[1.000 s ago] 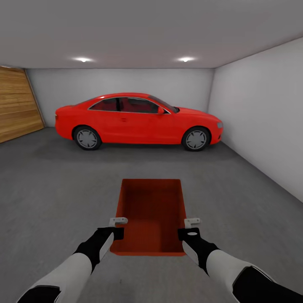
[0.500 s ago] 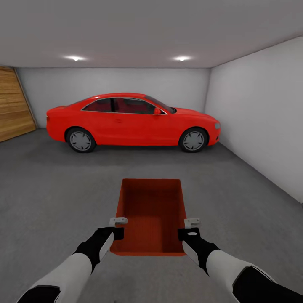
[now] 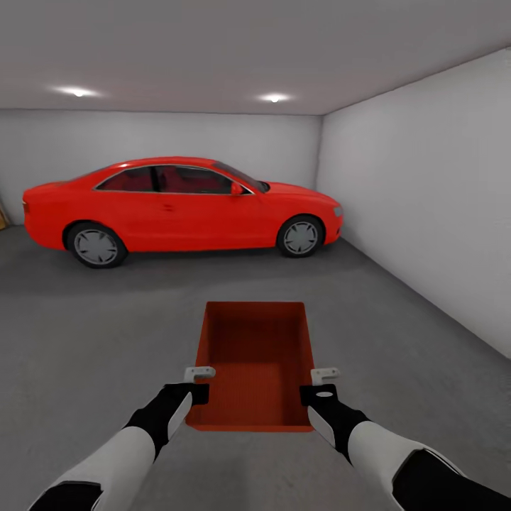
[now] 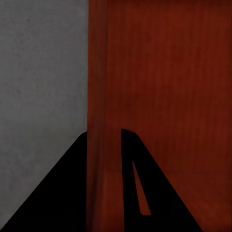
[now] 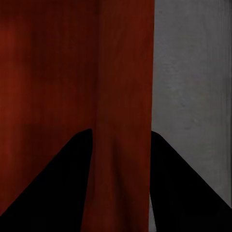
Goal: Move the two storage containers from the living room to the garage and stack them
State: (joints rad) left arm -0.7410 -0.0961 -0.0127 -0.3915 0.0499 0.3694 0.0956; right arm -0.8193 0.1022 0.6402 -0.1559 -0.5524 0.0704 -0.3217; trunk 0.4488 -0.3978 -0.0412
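I am in the garage now, and I carry one storage container (image 3: 257, 365) out in front of me, up off the floor (image 3: 106, 333). My left pincer (image 3: 200, 372) is closed on the thin wall of one long side, and my right pincer (image 3: 325, 372) is closed on the wall of the other long side. In the left wrist view the wall runs between the two dark fingers (image 4: 133, 183), one inside the container and one outside. The right wrist view shows the same kind of pinch, with the red wall between the fingers (image 5: 58, 179). I hold it from both sides so it stays flat and does not tip. The open top faces up and nothing is inside. I see just this one container here. There is lots of bare grey floor ahead and to my left. A white wall (image 3: 426, 199) runs along my right, so I should not swing that way too far. A red car (image 3: 177, 209) is parked across the far end, well apart from me. I think the floor just ahead is a good spot to set the container down.
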